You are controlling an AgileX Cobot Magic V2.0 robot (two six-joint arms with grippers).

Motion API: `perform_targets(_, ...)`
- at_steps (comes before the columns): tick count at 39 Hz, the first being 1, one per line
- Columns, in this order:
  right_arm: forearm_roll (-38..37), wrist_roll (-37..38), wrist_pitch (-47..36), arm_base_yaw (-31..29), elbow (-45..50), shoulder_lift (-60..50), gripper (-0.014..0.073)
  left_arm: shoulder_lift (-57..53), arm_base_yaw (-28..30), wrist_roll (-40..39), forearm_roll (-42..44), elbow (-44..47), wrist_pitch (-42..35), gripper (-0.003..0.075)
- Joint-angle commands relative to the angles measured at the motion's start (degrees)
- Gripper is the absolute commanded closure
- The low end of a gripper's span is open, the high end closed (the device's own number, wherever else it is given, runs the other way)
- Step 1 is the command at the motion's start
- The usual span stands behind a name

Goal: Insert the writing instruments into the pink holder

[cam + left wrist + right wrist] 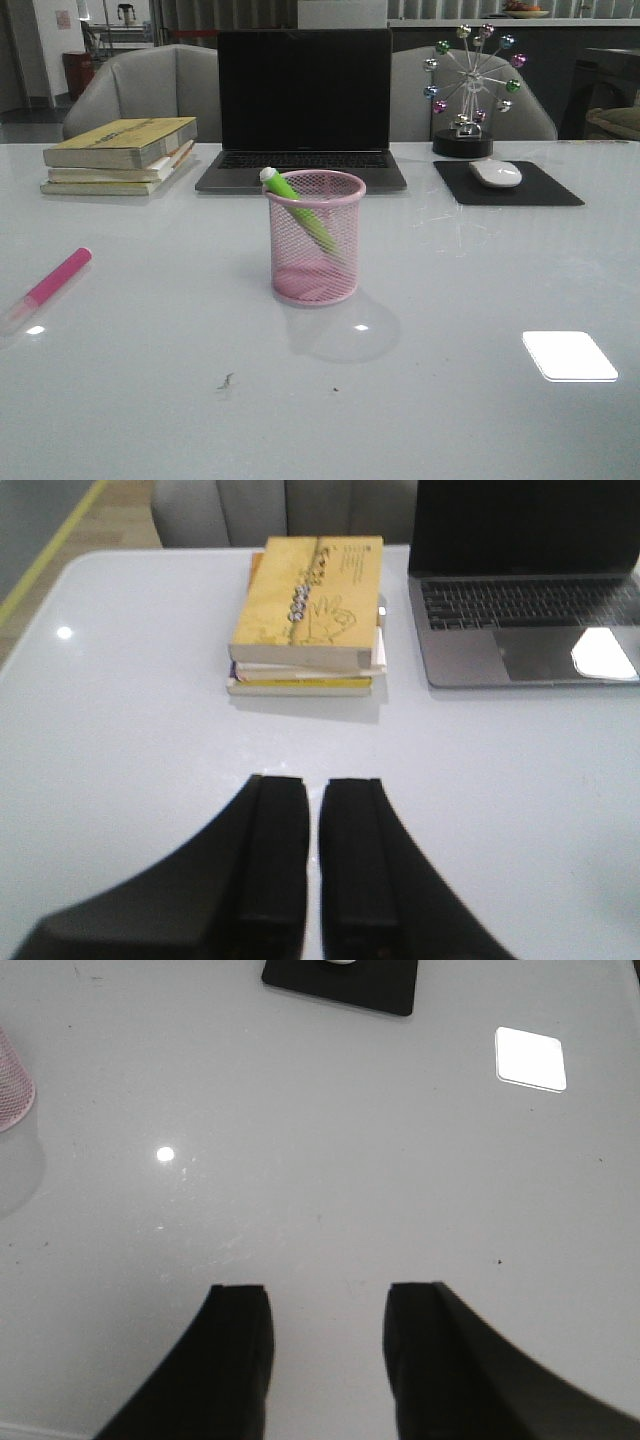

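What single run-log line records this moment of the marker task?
green marker: in pink holder, leaning | pink marker: on table, left of holder | left fingers: nearly shut, empty | right fingers: open, empty

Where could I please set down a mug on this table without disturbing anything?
Bare table lies right of the pink cup and in front of the mouse pad. The back row is crowded: books, laptop, mouse pad. Avoid the pink marker at left.
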Motion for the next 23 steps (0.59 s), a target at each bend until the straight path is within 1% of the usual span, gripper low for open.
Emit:
perform_targets(1,-1.14,-0.11,-3.84,-0.33,-1.51,-0.12,0.02,3.9,-2.15,-0.44,-0.47,-5.65,0.2,0.0418)
perform_targets(4,-1.14,-0.11,-3.63,-0.33,-1.51,-0.12,0.02,7.77,-3.61,-0.44,-0.47,-8.5,1.73,0.034)
perform_targets(6,-1.14,-0.11,-3.51,-0.33,-1.51,-0.12,0.02,10.24,-4.19,-0.44,-0.47,-10.29,2.89,0.032)
perform_targets(8,-1.14,-0.11,-3.19,-0.33,-1.51,-0.12,0.02,12.36,-4.42,-0.44,-0.47,-11.87,4.44,0.0318)
perform_targets(14,-1.14,-0.11,-0.88,-0.33,-1.51,-0.12,0.02,20.21,-4.42,-0.44,-2.42,-18.58,14.13,0.0318)
perform_targets(23,-1.14,-0.11,2.76,-0.33,-1.51,-0.12,0.02,30.26,-4.42,-0.44,-4.02,-27.56,25.04,0.0318)
